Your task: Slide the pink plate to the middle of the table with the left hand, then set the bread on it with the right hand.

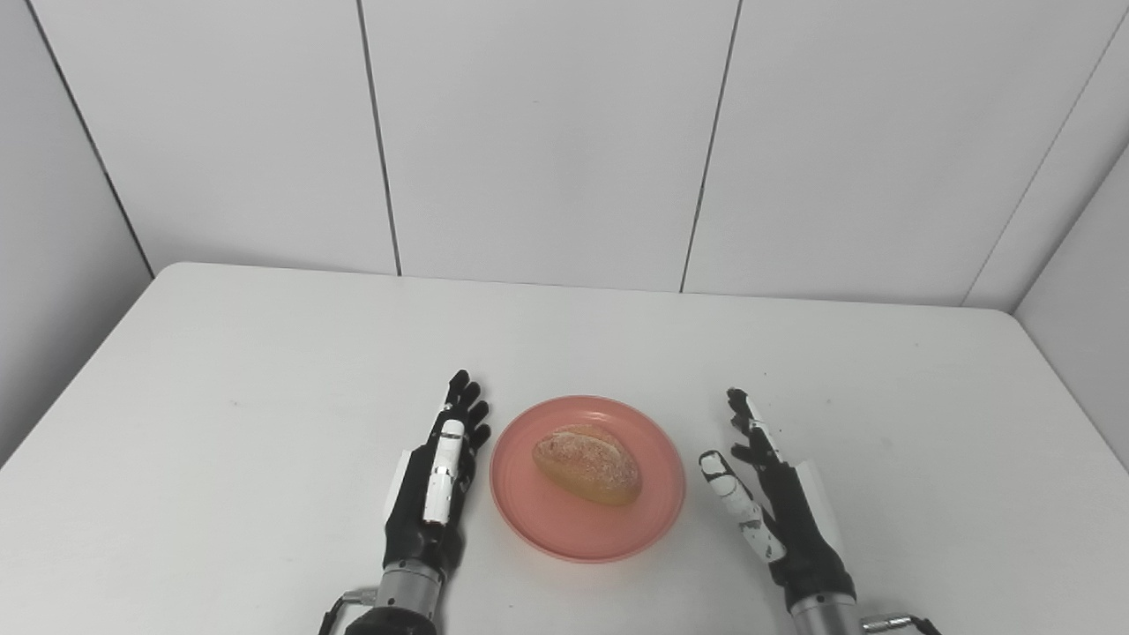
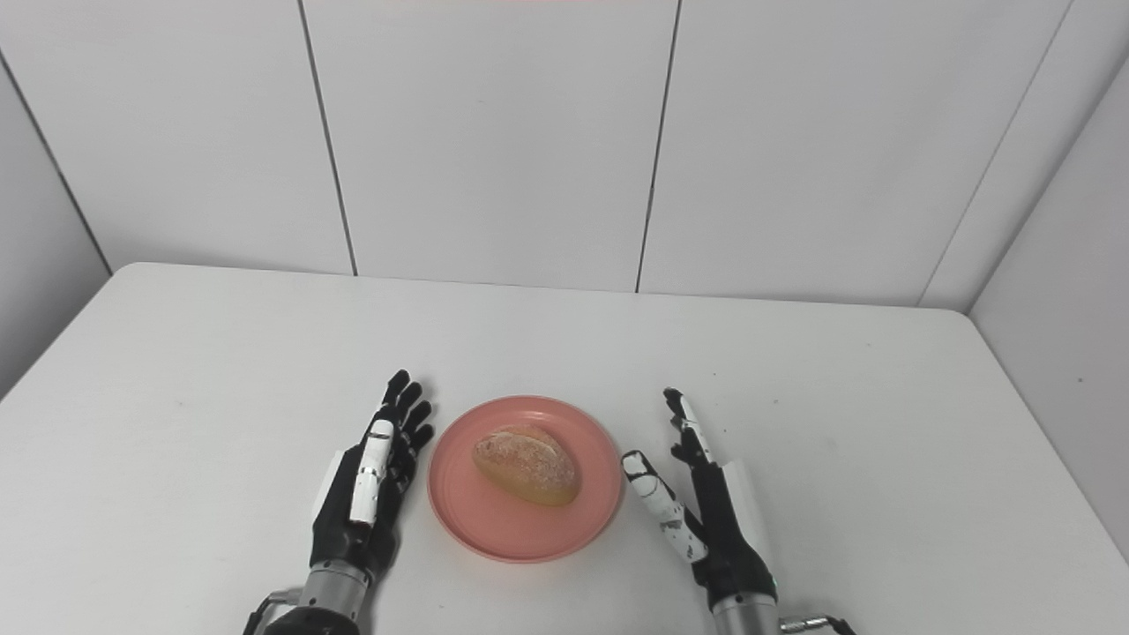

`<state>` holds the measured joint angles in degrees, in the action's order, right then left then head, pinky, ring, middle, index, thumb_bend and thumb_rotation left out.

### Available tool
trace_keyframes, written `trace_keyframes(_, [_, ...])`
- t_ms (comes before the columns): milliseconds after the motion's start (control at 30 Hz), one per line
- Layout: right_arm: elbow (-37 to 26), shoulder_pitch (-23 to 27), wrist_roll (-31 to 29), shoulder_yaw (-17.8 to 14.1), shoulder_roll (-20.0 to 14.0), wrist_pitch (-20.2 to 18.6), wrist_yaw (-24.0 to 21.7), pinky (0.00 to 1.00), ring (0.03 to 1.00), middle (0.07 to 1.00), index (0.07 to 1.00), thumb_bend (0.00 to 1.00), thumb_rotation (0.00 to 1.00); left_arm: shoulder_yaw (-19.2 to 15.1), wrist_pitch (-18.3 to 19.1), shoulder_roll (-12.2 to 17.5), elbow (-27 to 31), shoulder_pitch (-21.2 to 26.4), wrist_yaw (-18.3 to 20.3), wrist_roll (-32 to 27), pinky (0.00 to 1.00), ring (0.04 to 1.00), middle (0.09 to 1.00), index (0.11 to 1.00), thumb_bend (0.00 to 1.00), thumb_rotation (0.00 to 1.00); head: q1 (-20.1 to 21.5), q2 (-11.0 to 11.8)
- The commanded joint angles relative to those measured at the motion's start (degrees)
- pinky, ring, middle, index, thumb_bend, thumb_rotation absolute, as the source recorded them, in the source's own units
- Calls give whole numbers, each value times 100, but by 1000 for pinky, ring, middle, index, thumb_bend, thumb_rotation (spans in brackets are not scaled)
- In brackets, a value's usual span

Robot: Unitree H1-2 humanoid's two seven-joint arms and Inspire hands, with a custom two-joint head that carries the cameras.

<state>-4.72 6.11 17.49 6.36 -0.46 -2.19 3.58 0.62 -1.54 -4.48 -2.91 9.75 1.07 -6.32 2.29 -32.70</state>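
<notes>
The pink plate [image 1: 538, 520] lies on the white table [image 1: 265, 370] near the front middle. A golden bread roll [image 1: 587, 464] rests on the plate, slightly toward its far side. My left hand [image 1: 438, 481] is open, fingers straight, just left of the plate's rim and holding nothing. My right hand [image 1: 767, 498] is open, fingers spread, a little to the right of the plate and apart from it. The same scene shows in the right eye view, with the plate [image 2: 494, 529], bread [image 2: 527, 465], left hand [image 2: 370, 476] and right hand [image 2: 701, 498].
White panel walls [image 1: 547, 132] close the table at the back and at both sides. The table's back edge [image 1: 564, 284] runs along the wall.
</notes>
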Motion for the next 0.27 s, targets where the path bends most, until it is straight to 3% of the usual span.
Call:
trace_keyframes(0, [-137,67,-186,-50,90,258,61,856,928,948,947,479,1000,-47,-255,63,-94,-147,-52,133,963,976,988,974,381,999,-6,-18])
trace_keyframes(233, [4,65,-974,-225,400,280,-33,873,912,931,927,306,1000,-61,-299,136,-61,-180,-47,154,948,969,986,972,372,1000,15,-64])
